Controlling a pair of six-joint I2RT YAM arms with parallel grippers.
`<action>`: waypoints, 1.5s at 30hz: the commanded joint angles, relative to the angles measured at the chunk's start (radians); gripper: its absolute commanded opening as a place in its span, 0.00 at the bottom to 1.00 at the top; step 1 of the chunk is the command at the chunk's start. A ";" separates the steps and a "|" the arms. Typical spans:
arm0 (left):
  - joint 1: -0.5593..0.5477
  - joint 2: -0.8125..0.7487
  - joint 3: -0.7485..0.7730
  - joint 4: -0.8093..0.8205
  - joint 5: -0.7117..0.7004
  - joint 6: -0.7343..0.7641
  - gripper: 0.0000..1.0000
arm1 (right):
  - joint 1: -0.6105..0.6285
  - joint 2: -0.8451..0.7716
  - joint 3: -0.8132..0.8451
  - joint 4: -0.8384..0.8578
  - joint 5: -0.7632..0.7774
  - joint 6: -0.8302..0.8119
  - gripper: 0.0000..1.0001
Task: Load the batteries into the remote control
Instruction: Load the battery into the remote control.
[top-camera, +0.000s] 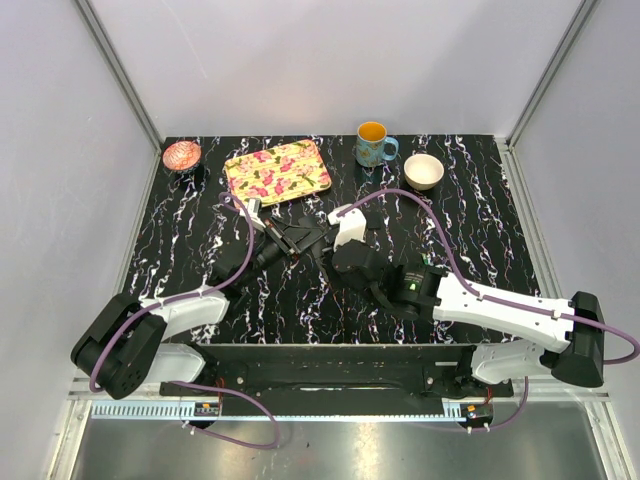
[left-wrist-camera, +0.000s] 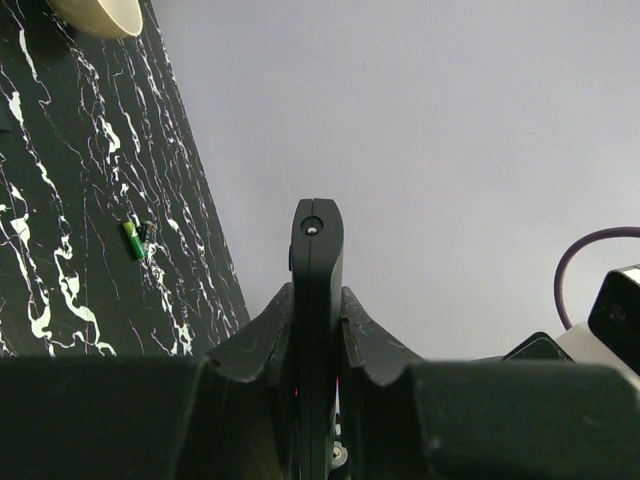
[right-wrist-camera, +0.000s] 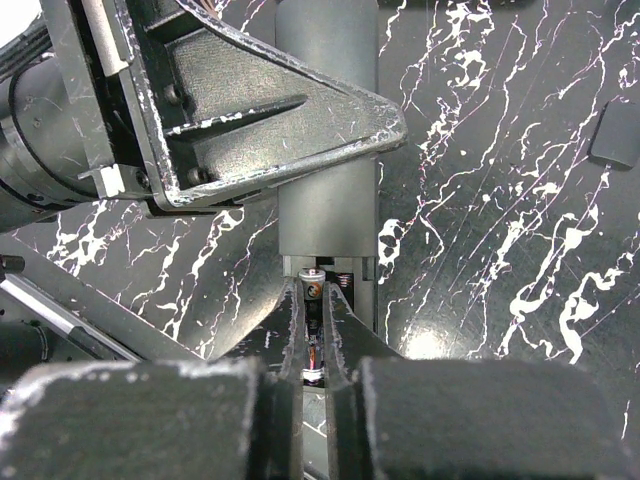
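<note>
Nearest you, both arms reach in from the near edge and meet around the middle of the marbled black table (top-camera: 480, 200). Your left gripper (left-wrist-camera: 317, 335) is clamped narrow on the remote control (left-wrist-camera: 317, 250), which stands on its edge between the fingers and sticks out past their tips.

Seen from the right wrist, your right gripper (right-wrist-camera: 313, 300) is pinched almost together on nothing (only a thin sliver of a battery shows beyond the gap, reddish with metal ends). Its tip sits right at the near end of the remote's body. The left arm's fingers cross that body at about 10 o'clock from it. A small dark flat piece (right-wrist-camera: 614, 130) lies on the table at 2 o'clock.

In the left wrist view, a small green object (left-wrist-camera: 133, 240) lies flat on the table at 10 o'clock of the remote, apart from it.

Farther out in the overhead view, the floral tray (top-camera: 278, 170) sits at 12 o'clock just beyond the grippers. A pink dish (top-camera: 182, 155) is at 10 o'clock in the far left corner. A blue mug (top-camera: 374, 146) is at 1 o'clock, and a cream bowl (top-camera: 423, 171) is just to its right.
</note>
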 joint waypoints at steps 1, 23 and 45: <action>-0.004 -0.020 0.047 0.169 -0.049 -0.058 0.00 | 0.017 0.005 -0.010 -0.049 -0.082 0.028 0.14; -0.004 -0.003 0.035 0.163 -0.035 -0.053 0.00 | 0.015 -0.020 0.034 -0.046 -0.031 0.019 0.49; -0.004 0.028 0.023 0.207 -0.018 -0.059 0.00 | 0.015 -0.066 0.090 -0.054 0.056 0.008 0.55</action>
